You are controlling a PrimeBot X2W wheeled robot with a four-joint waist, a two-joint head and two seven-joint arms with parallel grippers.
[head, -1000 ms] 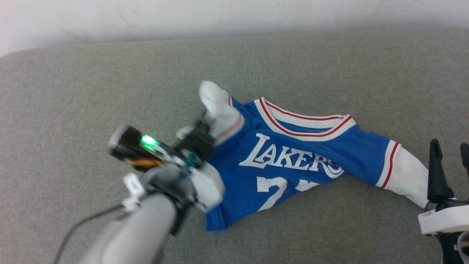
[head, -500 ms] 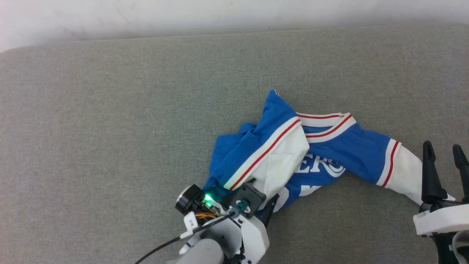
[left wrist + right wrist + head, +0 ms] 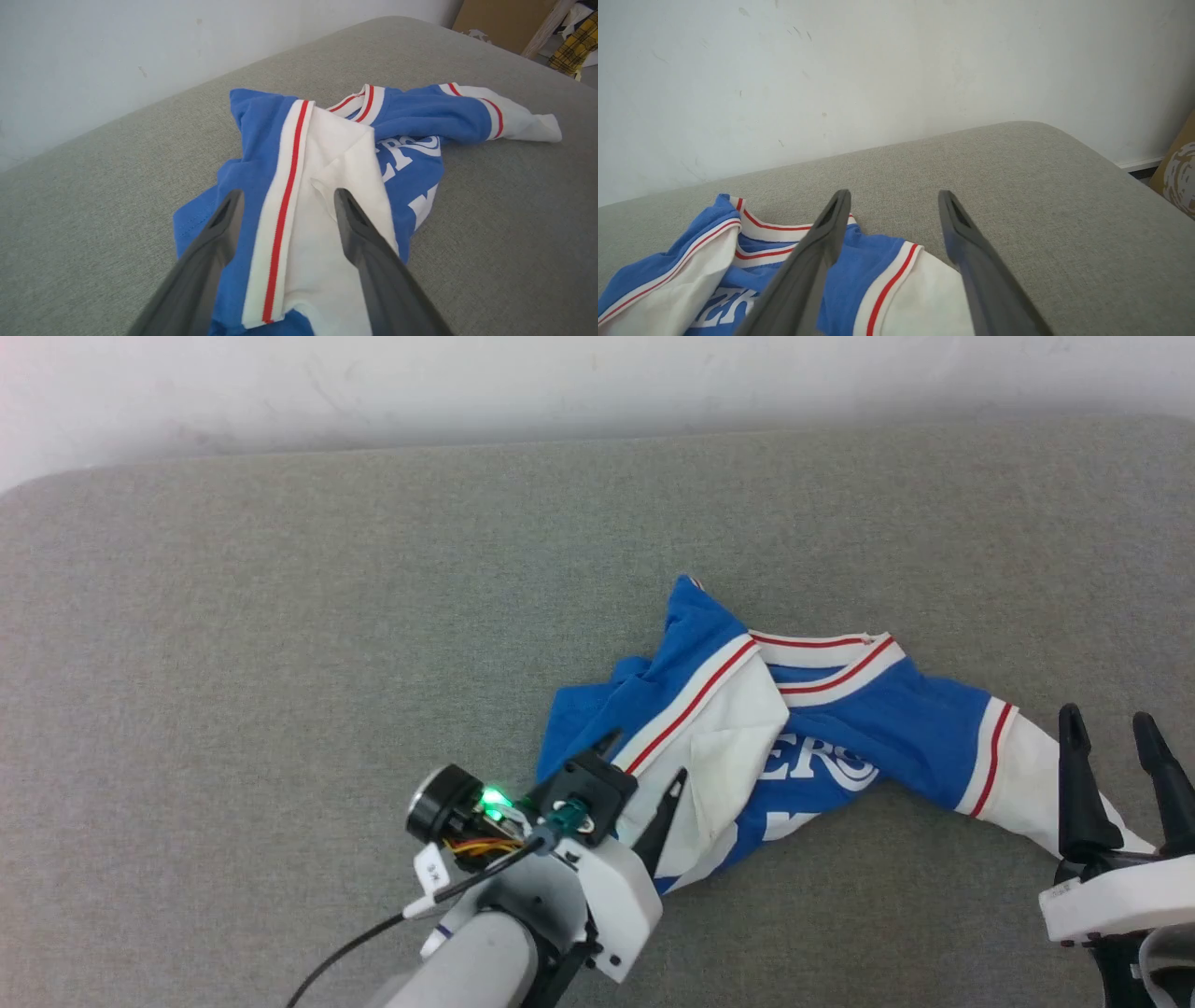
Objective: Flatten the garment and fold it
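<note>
Blue jersey with white lettering lies crumpled on a grey padded surface, with a pale wall beyond it. One white-ended sleeve with red-and-white trim is folded over the jersey's chest and covers the start of the lettering. The other sleeve stretches out flat at the jersey's opposite end. The left hand is at the folded sleeve, its two dark fingers spread wide on either side of the striped trim, gripping nothing. The right hand is at the outstretched sleeve's white end, its fingers likewise spread and empty, with the white cloth lying below them.
</note>
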